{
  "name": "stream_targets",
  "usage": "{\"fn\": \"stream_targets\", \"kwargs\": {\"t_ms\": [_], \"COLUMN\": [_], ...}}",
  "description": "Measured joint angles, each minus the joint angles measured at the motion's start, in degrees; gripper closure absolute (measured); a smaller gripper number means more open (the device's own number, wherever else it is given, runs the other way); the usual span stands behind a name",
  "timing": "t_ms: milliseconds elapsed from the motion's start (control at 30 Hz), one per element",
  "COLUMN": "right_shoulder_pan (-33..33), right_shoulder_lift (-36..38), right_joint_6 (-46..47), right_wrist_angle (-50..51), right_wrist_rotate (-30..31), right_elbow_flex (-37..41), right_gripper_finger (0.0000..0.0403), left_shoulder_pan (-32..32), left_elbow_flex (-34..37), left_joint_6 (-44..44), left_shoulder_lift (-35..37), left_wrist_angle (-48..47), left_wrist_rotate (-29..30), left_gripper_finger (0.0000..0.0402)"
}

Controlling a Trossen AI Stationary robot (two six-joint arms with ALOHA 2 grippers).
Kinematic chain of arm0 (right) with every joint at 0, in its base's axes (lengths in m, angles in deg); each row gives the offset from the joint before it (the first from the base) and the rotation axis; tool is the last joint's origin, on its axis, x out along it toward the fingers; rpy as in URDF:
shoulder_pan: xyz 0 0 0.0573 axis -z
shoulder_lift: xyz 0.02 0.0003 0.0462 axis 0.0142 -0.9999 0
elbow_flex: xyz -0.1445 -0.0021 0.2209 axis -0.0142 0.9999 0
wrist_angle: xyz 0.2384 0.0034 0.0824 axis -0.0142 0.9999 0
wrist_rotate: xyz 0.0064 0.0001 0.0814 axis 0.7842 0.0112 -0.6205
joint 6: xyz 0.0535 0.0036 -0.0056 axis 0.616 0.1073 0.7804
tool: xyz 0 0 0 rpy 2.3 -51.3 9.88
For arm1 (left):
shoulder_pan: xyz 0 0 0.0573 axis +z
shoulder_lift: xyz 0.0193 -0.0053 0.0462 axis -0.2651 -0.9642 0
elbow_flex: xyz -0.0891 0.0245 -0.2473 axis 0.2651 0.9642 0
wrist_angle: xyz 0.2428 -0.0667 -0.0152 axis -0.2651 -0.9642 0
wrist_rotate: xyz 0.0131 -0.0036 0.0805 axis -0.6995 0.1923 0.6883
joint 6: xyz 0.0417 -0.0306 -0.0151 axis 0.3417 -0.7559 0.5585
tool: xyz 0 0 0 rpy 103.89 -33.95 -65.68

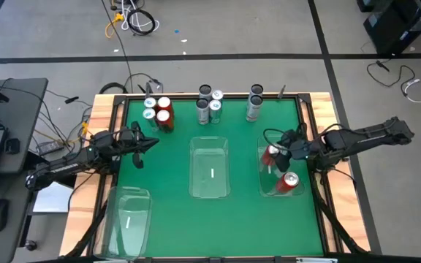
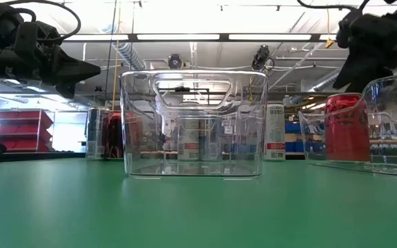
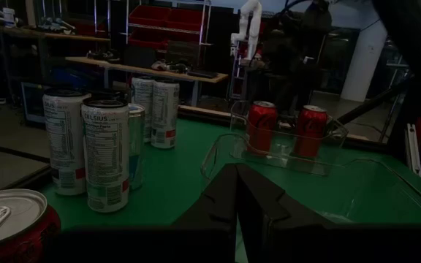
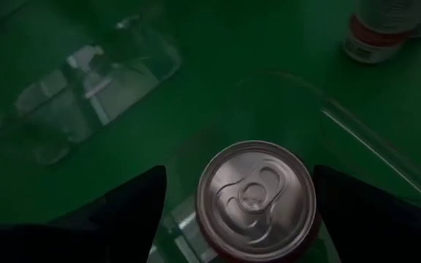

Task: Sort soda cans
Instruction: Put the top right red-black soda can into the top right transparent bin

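With the right gripper (image 4: 236, 201) spread wide astride the upright red can (image 4: 256, 191) in the bin (image 1: 263, 169) by the table's right edge, lift straight up so neither finger tips it, while the left gripper (image 1: 152, 142) waits shut near the far-left cans (image 1: 158, 112).

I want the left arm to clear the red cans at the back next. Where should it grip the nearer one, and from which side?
Probably around the round side wall of the red can, mid-height, coming level from the left gripper's side. It stands upright with its front side open, while other cans crowd behind and beside it. The gripper is shut and would need to open first.
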Motion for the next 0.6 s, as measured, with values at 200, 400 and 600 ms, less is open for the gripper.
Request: {"fn": "stream_targets", "kwargs": {"t_ms": [200,400,600], "right_shoulder_pan": [2.16,4.55,7.31], "right_shoulder_lift": [-5.37,-14.71,-22.66], "right_joint_6": [-6.08,-11.46,-15.71], "right_wrist_angle": [2.17,9.28,15.15], "right_wrist_rotate": [-4.14,-6.25,-10.97], "right_elbow_flex": [-3.23,-9.51,-16.29], "right_gripper_finger": [0.0079,0.0093,0.0131], "left_shoulder_pan": [-0.01,0.0,0.0], "left_elbow_flex": [0.0,-0.02,0.0], "left_joint_6": [-0.02,0.0,0.0], "left_shoulder_lift": [-0.01,-0.02,0.0], "left_wrist_angle": [0.0,0.0,0.0], "left_wrist_rotate": [0.01,0.02,0.0], "left_gripper_finger": [0.039,0.039,0.039]}}
